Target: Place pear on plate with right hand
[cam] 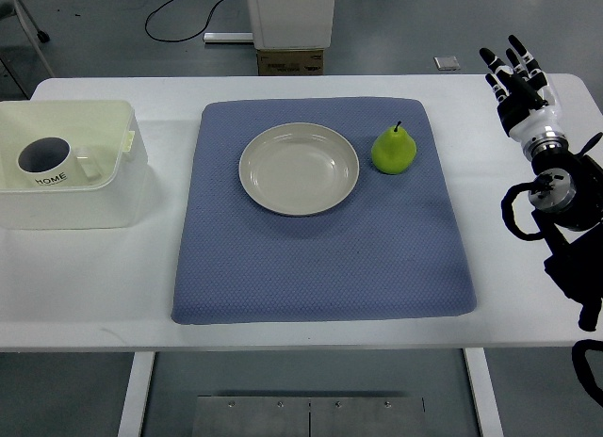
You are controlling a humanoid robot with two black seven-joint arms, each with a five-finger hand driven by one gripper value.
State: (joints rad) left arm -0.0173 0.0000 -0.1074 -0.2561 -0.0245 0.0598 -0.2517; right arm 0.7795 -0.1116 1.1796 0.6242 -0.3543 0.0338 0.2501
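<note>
While our right hand [516, 77] hangs over the far right corner of the white table [85, 286], its fingers [490, 58] are stretched out and slightly spread, holding nothing. Our forearm comes in from the right edge of the picture, with black cables looped beside the wrist, and the hand points away from us toward the table's far edge.

Leftward from that hand, well apart from it, we see the pear [393, 150]. It is green with a short dark stem, standing upright on the blue mat [320, 258], in the mat's far right part. Nothing touches the fruit; open mat and a strip of bare table lie between it and our fingers, and the pear sits a little nearer to us than the fingertips do.

Just beside the pear, on its left, rests the plate [299, 169], a round cream dish lying flat on the mat. A narrow gap of mat separates its rim from the pear, so the two are close but not in contact.

Farther left still, off the mat, we find a translucent white bin [113, 187] at the table's left end. Inside it sits a white mug [45, 160] with dark lettering on its side.
</note>
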